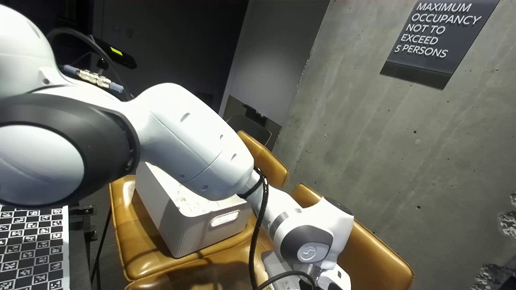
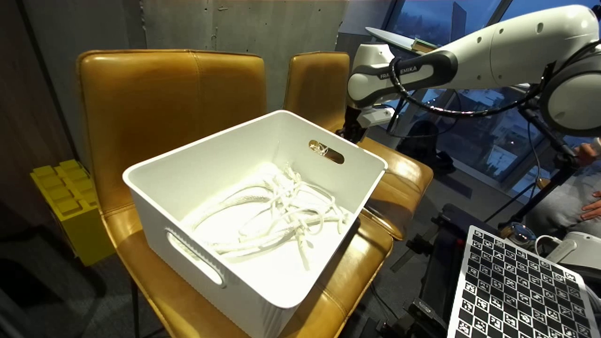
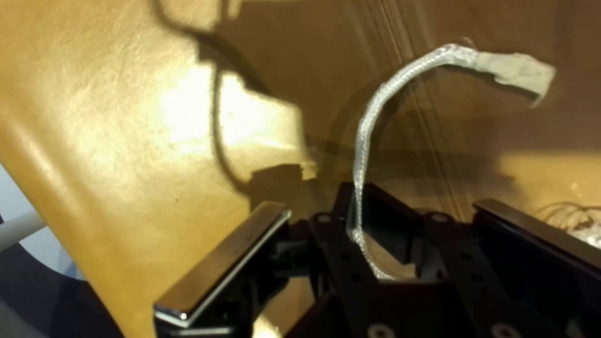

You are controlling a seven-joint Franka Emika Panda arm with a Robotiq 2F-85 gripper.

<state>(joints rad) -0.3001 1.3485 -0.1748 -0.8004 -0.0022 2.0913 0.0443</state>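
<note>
Near the concrete wall point(image 1: 383, 153), two tan chairs point(image 2: 173, 112) serve as stands, likely for arm reach. White bin point(image 2: 225, 159) sits on near seat point(image 2: 359, 272); high sides corral tangled white rope point(image 2: 284, 190). End effector point(image 3: 358, 199), at bin's 2 o'clock in an exterior view, over far seat point(image 2: 399, 188), looks clenched on white cord point(image 3: 368, 123). Grip's back from pale wrapped tip point(image 3: 516, 72) (probably anti-fray), so it curls free toward wrist-view 2 o'clock.
</note>
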